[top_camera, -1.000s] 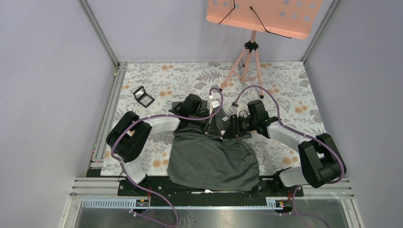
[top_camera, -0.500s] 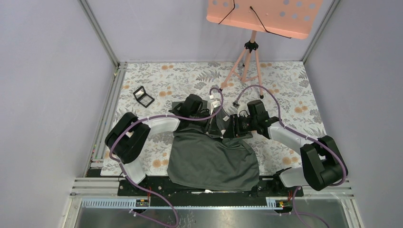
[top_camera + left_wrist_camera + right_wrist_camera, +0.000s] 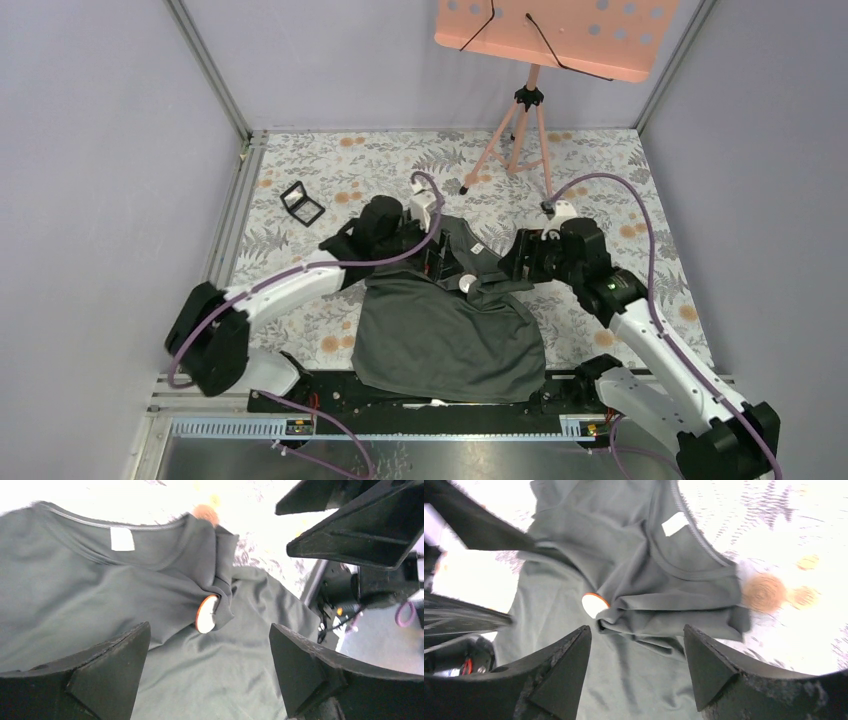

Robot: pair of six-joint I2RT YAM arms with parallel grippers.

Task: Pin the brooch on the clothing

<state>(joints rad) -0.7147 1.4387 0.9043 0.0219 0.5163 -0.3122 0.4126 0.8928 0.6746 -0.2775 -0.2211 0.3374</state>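
The brooch (image 3: 206, 614) sat on a bunched fold of the dark grey-green T-shirt (image 3: 450, 340), just below the neckline and its white label (image 3: 122, 538). Its pale face showed with an orange rim. Whether the pin had passed fully through the cloth could not be told.

The left hand (image 3: 432, 262) and the right hand (image 3: 510, 268) flanked the fold, each with its jaws spread wide and gripping nothing. The step looked like letting go. To do it well, each hand should probably rise straight off the cloth, clear of the loose fold, so no finger snags it and tugs the brooch free.

The shirt lay crumpled at the near middle of the flower-patterned surface (image 3: 600, 170). A small black square case (image 3: 302, 203) rested well apart at far left. A pink music stand (image 3: 530, 95) stood on its tripod at the far edge, between plain lilac walls.
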